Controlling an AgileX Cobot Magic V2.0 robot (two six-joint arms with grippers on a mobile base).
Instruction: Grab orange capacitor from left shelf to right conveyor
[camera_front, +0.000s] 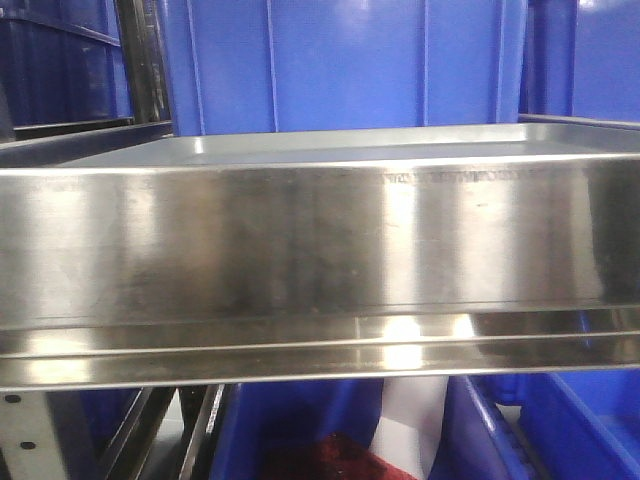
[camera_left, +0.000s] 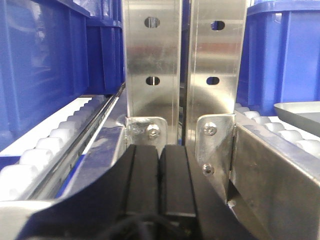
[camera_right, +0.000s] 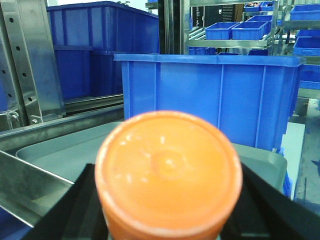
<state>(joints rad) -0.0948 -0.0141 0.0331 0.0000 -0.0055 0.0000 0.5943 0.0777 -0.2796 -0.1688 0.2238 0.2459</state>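
- The right pincer (camera_right: 167, 222) is clamping the capacitor (camera_right: 167, 172). Its black fingers (camera_right: 75, 215) are pressing on both flanks, spread only as wide as the cylinder.
- The capacitor is sitting in that grip with its round end facing the wrist camera. A grey tray (camera_right: 60, 152) and a blue bin (camera_right: 210, 97) are lying beyond it. Whether its base is resting on anything is hidden.
- The left pincer (camera_left: 160, 175) is holding nothing, its pads pressed together, and is pointing at the rack uprights (camera_left: 150, 60).
- The step in hand is probably carrying the capacitor off the shelf (camera_front: 300, 240). Doing it well is calling for a firm, level hold and a rise above the tall lip before swinging right.
- White roller conveyor tracks are showing in the left wrist view, but the drop point is needing a check before release.
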